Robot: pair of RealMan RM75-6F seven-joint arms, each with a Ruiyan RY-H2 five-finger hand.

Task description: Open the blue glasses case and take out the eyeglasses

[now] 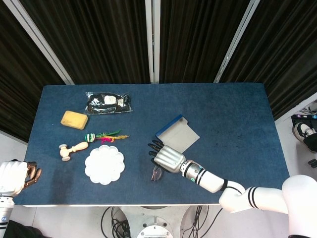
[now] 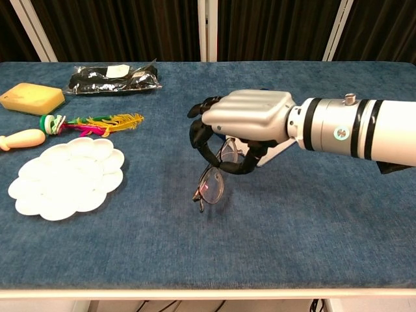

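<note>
The blue glasses case lies open on the table, its pale inside bare; in the chest view only a corner of the case shows behind my right hand. My right hand hangs above the cloth to the case's front left and holds the eyeglasses, which dangle from its curled fingers, lenses down. My left hand sits off the table's front left corner with fingers curled in on nothing; the chest view does not show it.
A white flower-shaped plate lies left of the right hand. Further left are a wooden mallet and a yellow sponge; behind the plate are a feathered toy and a black packet. The table's front edge is well away from the hand.
</note>
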